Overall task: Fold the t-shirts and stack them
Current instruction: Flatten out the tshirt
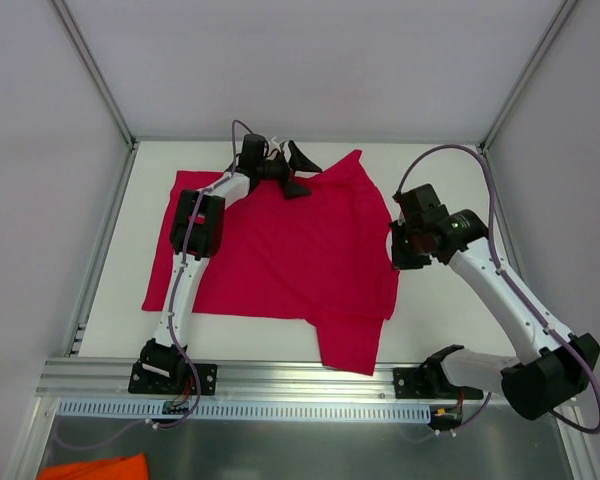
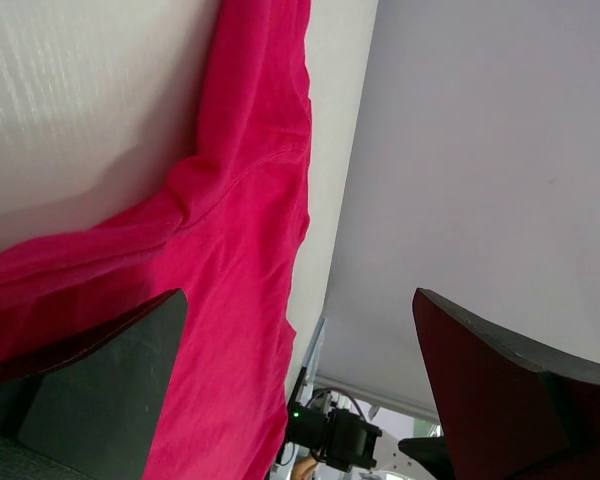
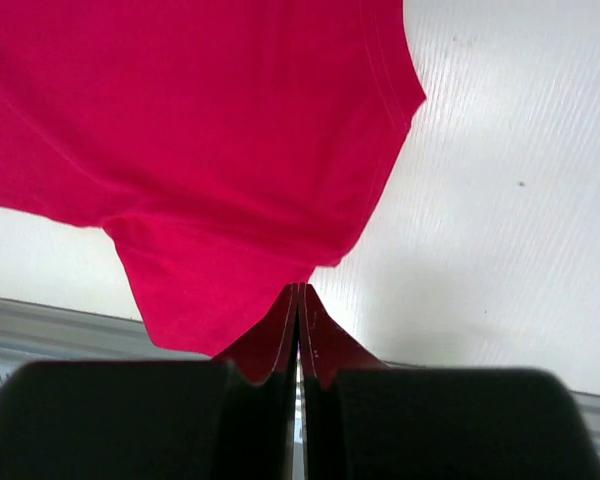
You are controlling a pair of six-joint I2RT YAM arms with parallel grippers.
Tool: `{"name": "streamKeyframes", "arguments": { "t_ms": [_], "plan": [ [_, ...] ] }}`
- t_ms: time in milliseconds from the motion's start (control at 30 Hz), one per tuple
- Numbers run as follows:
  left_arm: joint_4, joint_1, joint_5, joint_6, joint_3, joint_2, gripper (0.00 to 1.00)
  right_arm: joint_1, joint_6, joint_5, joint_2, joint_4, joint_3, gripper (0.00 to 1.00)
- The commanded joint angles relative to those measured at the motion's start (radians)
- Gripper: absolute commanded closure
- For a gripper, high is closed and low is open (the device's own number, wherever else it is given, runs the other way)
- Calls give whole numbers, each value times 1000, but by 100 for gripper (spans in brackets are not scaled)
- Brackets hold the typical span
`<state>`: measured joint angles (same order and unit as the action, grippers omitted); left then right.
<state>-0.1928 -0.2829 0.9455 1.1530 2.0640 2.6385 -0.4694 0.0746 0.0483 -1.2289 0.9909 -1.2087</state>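
The crimson t-shirt (image 1: 280, 250) lies spread out on the white table (image 1: 440, 180), one sleeve reaching toward the near edge. My left gripper (image 1: 292, 170) is open over the shirt's far edge. In the left wrist view its jaws (image 2: 300, 385) stand wide apart with nothing between them, and the shirt (image 2: 230, 250) runs beside one finger. My right gripper (image 1: 404, 246) is shut and sits by the shirt's right edge. In the right wrist view its closed tips (image 3: 300, 290) meet in front of the shirt's hem (image 3: 230, 150). No fabric shows between them.
A metal rail (image 1: 310, 380) runs along the near table edge with both arm bases on it. White walls with metal posts (image 1: 95, 70) close the back and sides. An orange cloth (image 1: 90, 468) lies below the table at the bottom left.
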Motion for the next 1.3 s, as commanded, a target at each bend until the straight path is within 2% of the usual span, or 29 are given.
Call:
{"name": "streamKeyframes", "arguments": {
  "t_ms": [0,133,167,300,433,600,700,733,800,833,933,1167,1267],
  "plan": [
    [-56,-13,26,-12,33,-22,1,-17,47,12,65,51,37,99],
    [-50,-15,24,-35,-34,-46,1,-29,70,12,111,58,60,99],
    [-48,-15,22,-45,-92,-79,1,-29,76,15,117,58,61,99],
    [19,-15,-28,-183,-226,-178,1,-35,80,10,137,46,69,99],
    [159,-10,-50,-306,-211,-221,1,-41,76,-14,138,2,113,99],
    [240,4,-99,-386,-234,-285,1,-41,53,-34,114,-40,143,99],
    [312,19,-229,-467,-232,-376,2,-43,30,-38,91,-57,133,99],
    [353,30,-326,-495,-232,-423,1,-43,24,-38,77,-66,133,99],
    [401,43,-419,-515,-237,-466,1,-43,14,-72,68,-78,135,99],
    [464,54,-523,-519,-249,-500,1,-43,7,-82,59,-86,136,99],
    [556,83,-635,-467,-330,-554,1,-43,-15,-87,54,-104,138,99],
    [515,91,-686,-311,-686,-771,1,-43,-44,-93,43,-133,123,99],
    [500,88,-674,-299,-761,-802,1,-41,-53,-87,13,-158,97,99]
  ]
}}
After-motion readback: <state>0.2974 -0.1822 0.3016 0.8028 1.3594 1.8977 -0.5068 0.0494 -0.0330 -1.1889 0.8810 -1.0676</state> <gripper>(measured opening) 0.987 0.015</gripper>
